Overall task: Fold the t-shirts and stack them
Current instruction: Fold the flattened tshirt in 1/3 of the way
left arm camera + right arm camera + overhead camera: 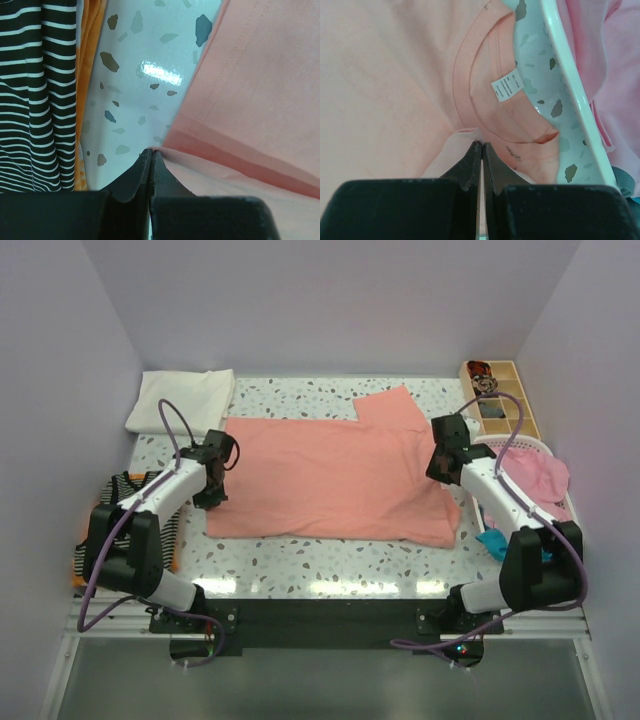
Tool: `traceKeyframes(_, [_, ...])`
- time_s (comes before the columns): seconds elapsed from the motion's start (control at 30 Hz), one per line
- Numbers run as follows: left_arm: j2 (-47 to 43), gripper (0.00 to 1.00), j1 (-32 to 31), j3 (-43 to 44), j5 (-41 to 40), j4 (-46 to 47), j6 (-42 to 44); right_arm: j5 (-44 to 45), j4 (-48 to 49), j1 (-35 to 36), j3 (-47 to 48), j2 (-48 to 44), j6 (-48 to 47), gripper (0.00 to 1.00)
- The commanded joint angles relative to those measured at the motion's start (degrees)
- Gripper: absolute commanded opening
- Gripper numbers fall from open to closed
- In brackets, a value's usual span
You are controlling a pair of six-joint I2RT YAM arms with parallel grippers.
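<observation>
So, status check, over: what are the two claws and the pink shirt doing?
Left gripper shut on salmon t-shirt hem. Right gripper shut on its collar. Shirt spread on table. Basket rim close beside collar.

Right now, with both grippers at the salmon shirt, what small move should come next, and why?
Probably lay the held edge down and open both grippers. The left gripper looks shut on the hem edge of the salmon t-shirt, the right gripper on its collar near the white label. The held edge is already off the table, so the fold is under way.
</observation>
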Motion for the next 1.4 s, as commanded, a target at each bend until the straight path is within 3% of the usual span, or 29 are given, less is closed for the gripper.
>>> traceKeyframes(0.0, [0.2,0.0,0.6,-0.5,-1.2,1.7,0.9,0.0,2.6,-0.2,3.0,3.3,-1.3,0.0])
traceKeyframes(0.33, [-1.8,0.0,0.7,-0.1,-4.1,0.5,0.1,2.3,5.5,-0.3,2.3,2.0,-2.4,0.0])
traceKeyframes(0.87, [7.1,0.0,0.6,1.9,-2.9,9.4,9.1,7.4,6.4,-1.0,3.9,7.5,-2.0,0.0])
traceKeyframes(1.07, [6.8,0.0,0.6,3.4,-1.8,10.9,9.6,1.9,11.1,-1.4,4.8,9.1,-2.6,0.0])
traceKeyframes(1.13, [5.6,0.14,0.6,3.4,-2.0,11.1,9.2,-1.6,10.9,-1.4,6.0,10.7,-3.8,0.26])
traceKeyframes(1.17, [4.6,0.27,0.7,3.0,-2.4,11.4,8.8,-2.2,10.0,-1.3,7.2,11.0,-4.0,0.51])
traceKeyframes(1.2, [3.4,0.56,0.6,2.7,-2.5,11.8,8.6,-2.6,10.1,-1.4,7.3,10.8,-4.0,0.57])
traceKeyframes(1.3, [-3.3,0.79,0.7,1.9,-2.7,13.4,8.6,-4.2,11.0,-1.4,5.4,6.3,-4.7,0.63])
traceKeyframes(1.37, [-8.1,0.82,0.7,1.9,-3.2,14.0,9.2,-4.5,10.8,-1.3,4.3,1.3,-5.1,0.64])
